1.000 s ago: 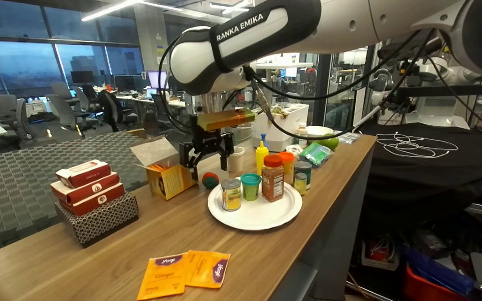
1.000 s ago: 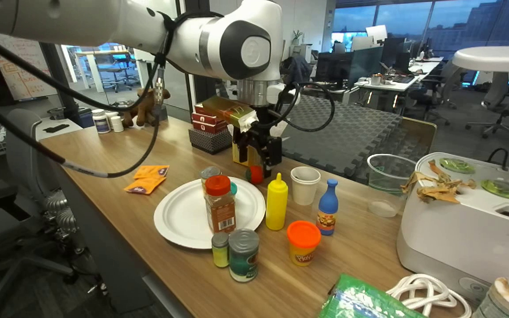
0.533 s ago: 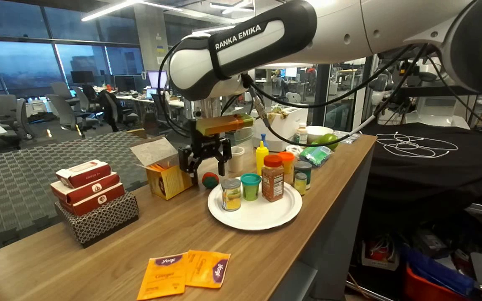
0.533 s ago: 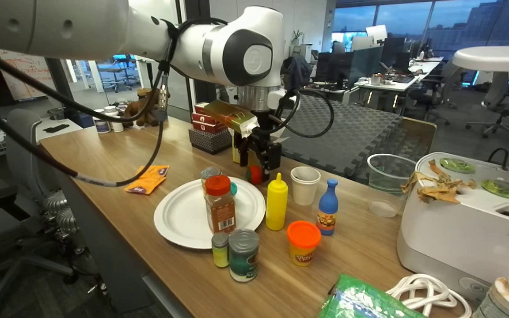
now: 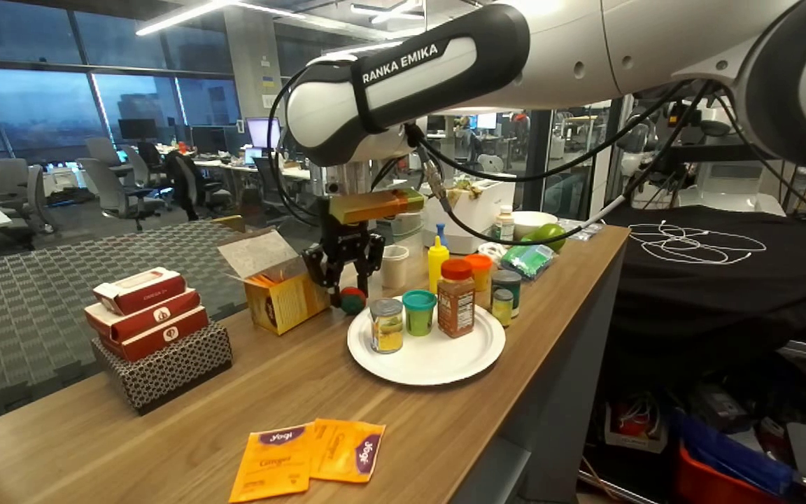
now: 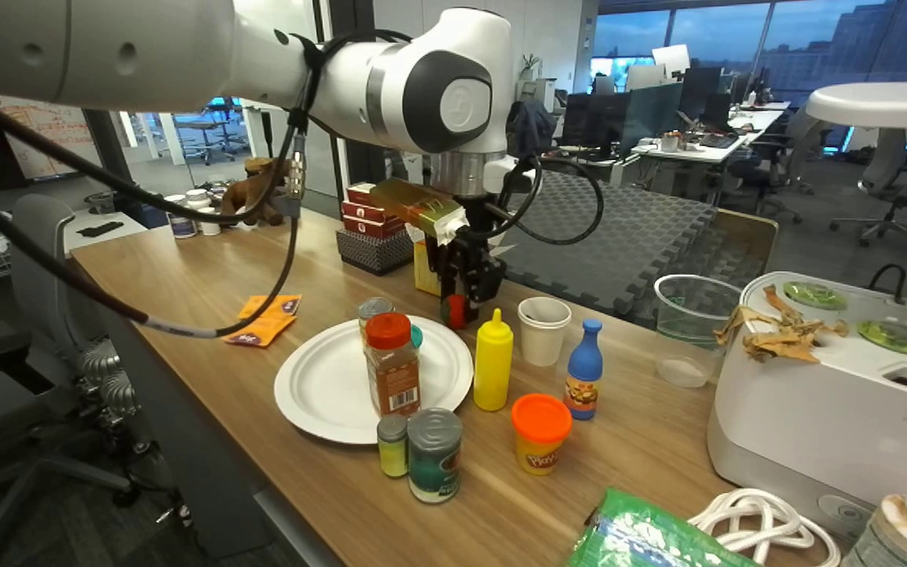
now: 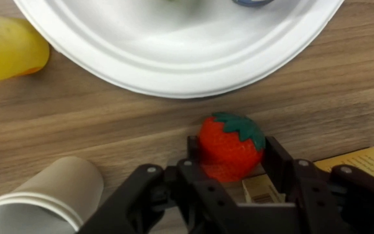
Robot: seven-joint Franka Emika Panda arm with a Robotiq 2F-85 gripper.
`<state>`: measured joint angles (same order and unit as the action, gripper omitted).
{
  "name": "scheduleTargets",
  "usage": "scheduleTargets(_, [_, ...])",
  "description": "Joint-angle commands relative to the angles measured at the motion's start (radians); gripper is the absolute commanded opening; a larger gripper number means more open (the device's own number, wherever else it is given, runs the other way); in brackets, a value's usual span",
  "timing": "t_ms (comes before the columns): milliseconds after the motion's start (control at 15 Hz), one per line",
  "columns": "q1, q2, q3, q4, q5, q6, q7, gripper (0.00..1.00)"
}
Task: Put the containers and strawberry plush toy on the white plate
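The jaws have just drawn in: half a second ago they stood spread around the toy strawberry (image 7: pixel 230 151), and now they're pinching it, one on each side. To me that looks like the grasp made and the carry yet to come. The strawberry sits low between the tips of the jaws, touching both, its leafy cap turned partly towards the white plate (image 5: pixel 438 369). Whether it has left the tabletop (image 5: pixel 263 392) I can't tell from here; it seems to rest there. The plate is near, only a strip of wood between. Three containers stand on it: a yellow-labelled can (image 5: pixel 387 330), a teal-lidded tub (image 5: pixel 420 318) and a red-capped spice jar (image 5: pixel 456 304). The can and that tub look to be in the way, so I'd want a clean lift before crossing, then a set-down on bare plate. A yellow box (image 5: pixel 287 308) stands close by the jaws and might get nudged. Other containers, such as an orange-lidded tub (image 6: pixel 541 441), are off the plate; whether they count, I can't say.
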<state>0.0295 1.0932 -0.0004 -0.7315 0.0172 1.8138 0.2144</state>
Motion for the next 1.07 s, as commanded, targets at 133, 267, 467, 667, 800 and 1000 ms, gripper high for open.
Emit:
scheduleTargets(133, [-0.007, 0.021, 0.006, 0.066, 0.008, -0.025, -0.004, 0.26])
scheduleTargets(267, [-0.004, 0.01, -0.002, 0.065, -0.001, -0.023, 0.005, 0.26])
scheduleTargets(467, [-0.001, -0.021, -0.016, 0.057, -0.007, -0.028, 0.028, 0.26])
scheduleTargets(667, [0.003, -0.058, -0.032, 0.04, -0.017, -0.015, 0.041, 0.26])
scheduleTargets(800, [0.007, -0.091, -0.041, 0.018, -0.023, -0.011, 0.054, 0.26])
scheduleTargets(1000, [0.019, -0.148, -0.053, -0.02, -0.034, -0.017, 0.079, 0.26])
